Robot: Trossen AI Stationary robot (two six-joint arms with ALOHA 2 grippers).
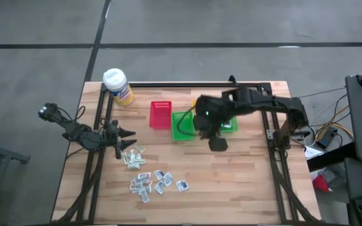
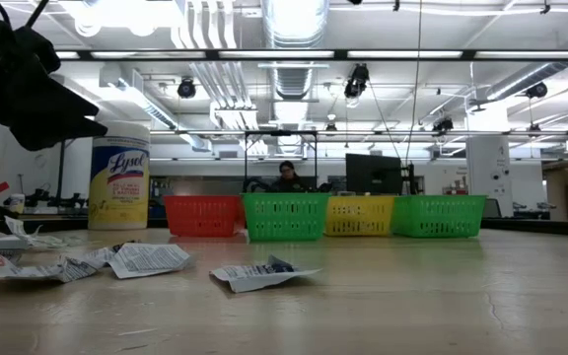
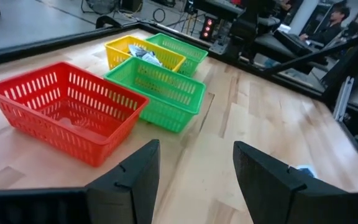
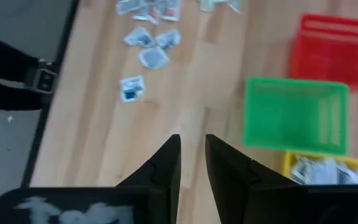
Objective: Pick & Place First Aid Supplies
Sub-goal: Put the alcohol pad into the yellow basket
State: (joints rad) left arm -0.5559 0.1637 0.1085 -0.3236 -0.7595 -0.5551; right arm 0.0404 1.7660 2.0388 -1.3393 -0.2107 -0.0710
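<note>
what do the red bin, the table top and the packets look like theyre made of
Red bin: likely moulded plastic, glossy, with slotted lattice walls. Table top: pale wood, probably butcher block, with visible plank seams and grain and a satin sheen. Packets: thin paper or foil-backed wrappers, crinkled with printed faces; which one is unclear.

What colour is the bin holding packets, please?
Yellow bin, clearest in the left wrist view.

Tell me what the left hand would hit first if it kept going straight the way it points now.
Probably the near green bin. The left hand, fingers open, points across bare table just past that bin's corner, with the red bin off to one side. Depth is unclear, so it might slip past.
</note>
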